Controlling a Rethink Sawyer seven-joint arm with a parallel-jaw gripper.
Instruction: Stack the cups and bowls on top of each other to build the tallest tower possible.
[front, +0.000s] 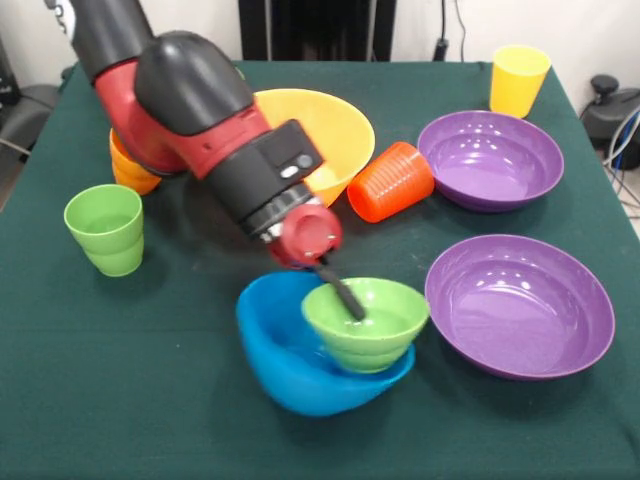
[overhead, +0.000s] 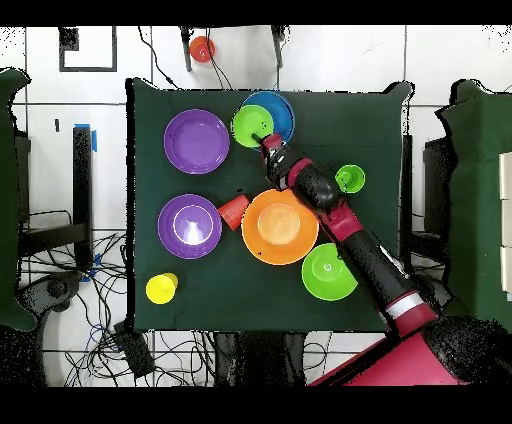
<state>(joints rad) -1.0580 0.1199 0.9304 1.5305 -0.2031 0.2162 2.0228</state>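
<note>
**Gripper in the small green bowl, bowl resting in the blue one**

Take the big orange bowl (front: 325, 120) as your landmark. In the front view, the blue bowl (front: 285, 365) sits on the table (front: 180, 420) on the camera side of it and is tipped rather than level. The small green bowl (front: 370, 325) rests inside it, off-centre and open side up. The gripper (front: 345, 298) reaches down into that green bowl from the arm (front: 200, 110). It is closed, but you cannot tell whether it holds the rim.

The red cup (front: 392, 182) lies on its side, touching the big bowl. Its long axis runs from that bowl toward the far purple bowl (front: 490, 160). Which end is the mouth is unclear. The near purple bowl (front: 520, 305) sits just beside the blue one.

The yellow cup (front: 518, 78) and the green cup (front: 105, 228) stand upright, mouths up, well apart from the big bowl on opposite sides. The orange cup (front: 128, 172) peeks out behind the arm.

Only the overhead view shows you the medium green bowl (overhead: 329, 271), just beside the big bowl. In the front view the arm hides it. Overhead, the arm in turn covers the orange cup.
</note>
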